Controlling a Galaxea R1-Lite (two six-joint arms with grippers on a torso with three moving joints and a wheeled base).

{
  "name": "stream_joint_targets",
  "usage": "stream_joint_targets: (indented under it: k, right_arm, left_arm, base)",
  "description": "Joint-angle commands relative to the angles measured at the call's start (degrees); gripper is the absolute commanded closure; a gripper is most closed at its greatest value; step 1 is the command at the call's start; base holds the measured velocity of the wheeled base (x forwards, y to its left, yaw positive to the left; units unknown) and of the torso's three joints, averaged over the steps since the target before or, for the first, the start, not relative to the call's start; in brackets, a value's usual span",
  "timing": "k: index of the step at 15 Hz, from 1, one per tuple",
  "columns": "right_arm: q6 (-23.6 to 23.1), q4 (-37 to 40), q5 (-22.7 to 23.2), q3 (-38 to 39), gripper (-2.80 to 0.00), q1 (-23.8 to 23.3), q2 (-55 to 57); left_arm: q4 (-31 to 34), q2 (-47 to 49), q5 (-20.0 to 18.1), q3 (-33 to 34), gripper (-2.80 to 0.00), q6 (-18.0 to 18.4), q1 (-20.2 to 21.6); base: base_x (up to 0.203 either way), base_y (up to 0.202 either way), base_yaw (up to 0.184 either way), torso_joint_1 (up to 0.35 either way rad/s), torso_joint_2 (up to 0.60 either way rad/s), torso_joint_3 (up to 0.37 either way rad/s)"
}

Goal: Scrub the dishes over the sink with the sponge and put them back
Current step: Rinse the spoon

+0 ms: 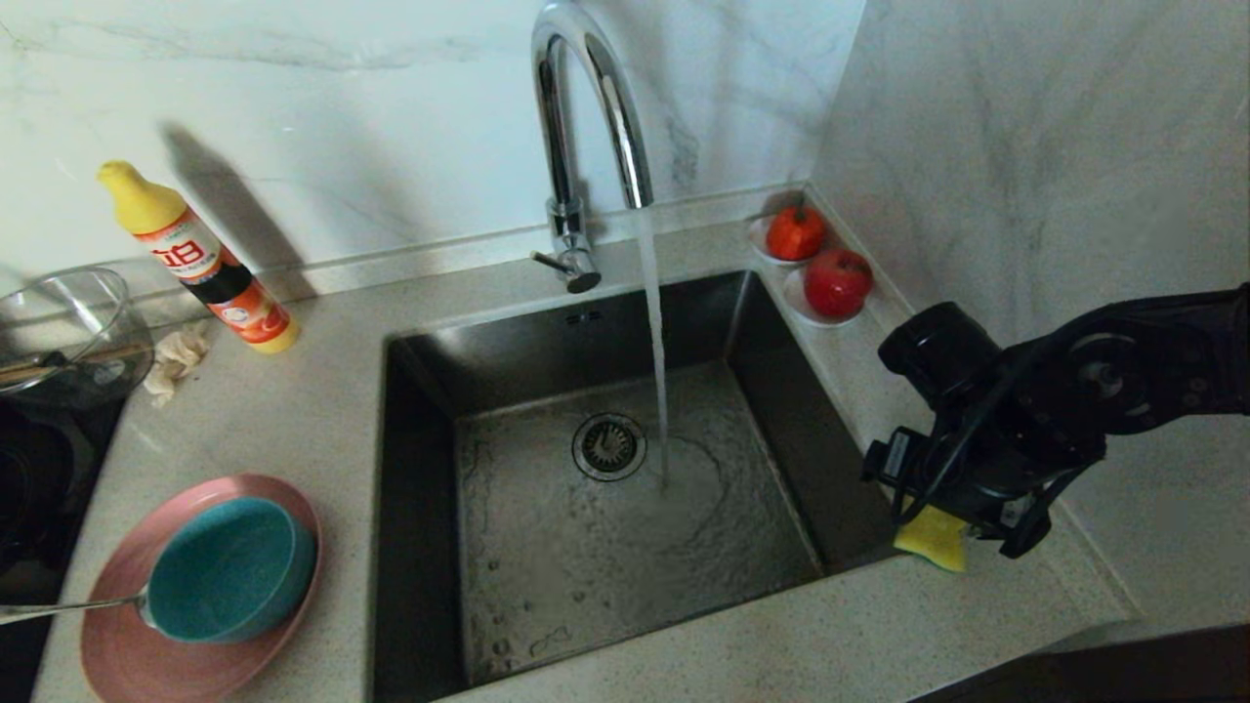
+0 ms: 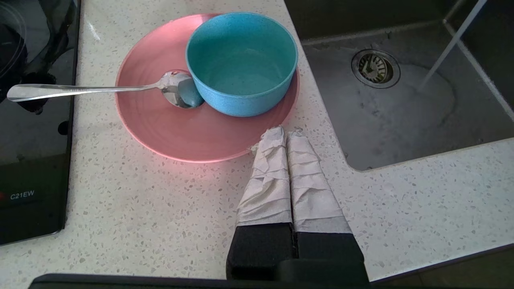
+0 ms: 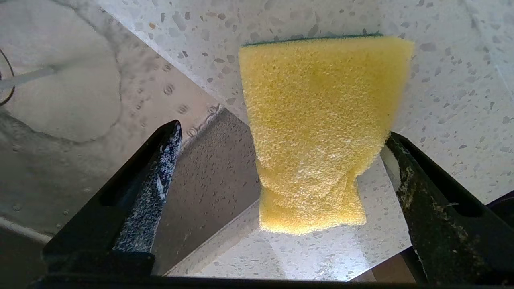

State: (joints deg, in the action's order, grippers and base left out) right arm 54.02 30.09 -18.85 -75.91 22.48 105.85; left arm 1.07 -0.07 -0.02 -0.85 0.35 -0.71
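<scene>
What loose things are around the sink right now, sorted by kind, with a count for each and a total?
Dishes: 3, the plate, bowl and spoon
Glass bowl: 1
Sponge: 1
Soap bottle: 1
Cloth scrap: 1
Red fruits: 2
Small white saucers: 2
Total: 11

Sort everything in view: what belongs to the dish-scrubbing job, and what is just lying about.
Job: round pink plate, teal-blue bowl, silver metal spoon, yellow-and-green sponge, stainless-steel sink.

Lying about: detergent bottle, clear glass bowl, beige cloth scrap, two red fruits.
</scene>
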Motion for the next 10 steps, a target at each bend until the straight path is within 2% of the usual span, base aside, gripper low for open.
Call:
stream_joint_targets:
  k: [1,3,4,10]
  right_arm:
    - [0.3,0.15,0.04,-0.03,-2.8,0.02,0.22]
    - [0.3,0.15,0.04,-0.03,-2.8,-0.07,0.59]
    - [0.3,0.15,0.04,-0.1,0.0,-0.16,0.72]
    - [0.3,0.15,0.13,-0.11,0.0,-0.16,0.76]
  left_arm:
    - [-0.02,-0.1,0.02,-0.03,0.0,0.0,0.0]
    - [-0.02,-0.1,0.02,0.03,0.0,0.0,0.0]
    - [-0.02,-0.1,0.02,-0.03,0.0,0.0,0.0]
    - [-0.02,-0.1,0.02,-0.02,0.0,0.0,0.0]
  base:
    - [0.0,0.0,0.0,0.0,0.0,0.0]
    - [0.0,0.0,0.0,0.0,0.0,0.0]
    - [0.0,0.0,0.0,0.0,0.0,0.0]
    - [0.0,0.0,0.0,0.0,0.0,0.0]
